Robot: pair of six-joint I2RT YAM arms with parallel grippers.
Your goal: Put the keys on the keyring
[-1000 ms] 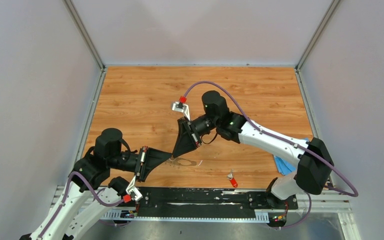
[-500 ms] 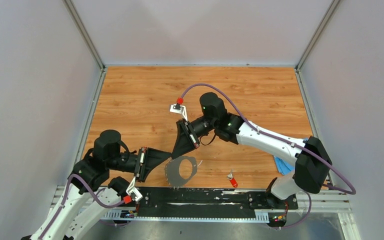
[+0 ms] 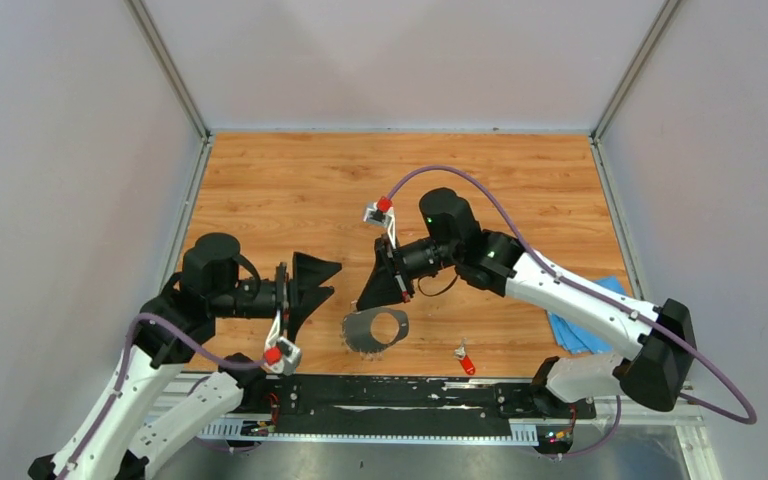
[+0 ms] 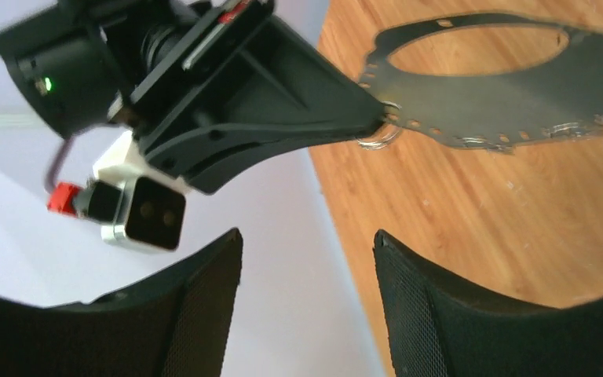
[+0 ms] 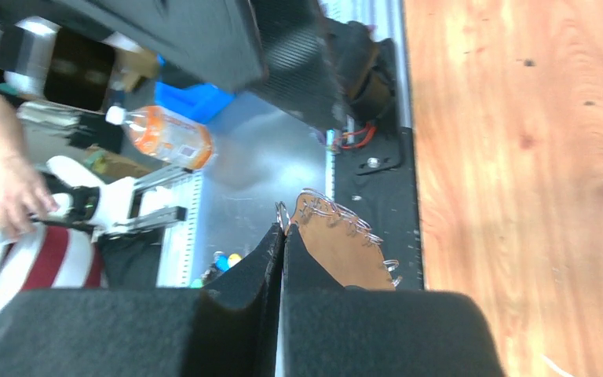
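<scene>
The keyring (image 3: 359, 332), a wide thin grey metal ring with a jagged edge, hangs tilted well above the wooden table near its front middle. My right gripper (image 3: 363, 304) is shut on the ring's upper left rim. The right wrist view shows those closed fingertips (image 5: 283, 228) pinching the keyring (image 5: 338, 247) edge-on. My left gripper (image 3: 334, 281) stands open and empty to the left of the ring, apart from it. In the left wrist view the keyring is at the upper right, beyond its spread fingers (image 4: 204, 314). A red-headed key (image 3: 466, 362) lies on the table to the right of the ring.
A blue cloth (image 3: 582, 328) lies at the table's right front edge under the right arm. A black rail (image 3: 410, 392) runs along the near edge. Grey walls close in the left, back and right sides.
The ring hung at the tips of both grippers; the right gripper shut on it and took it over. The left gripper has opened, let go and moved toward the back of the table.
</scene>
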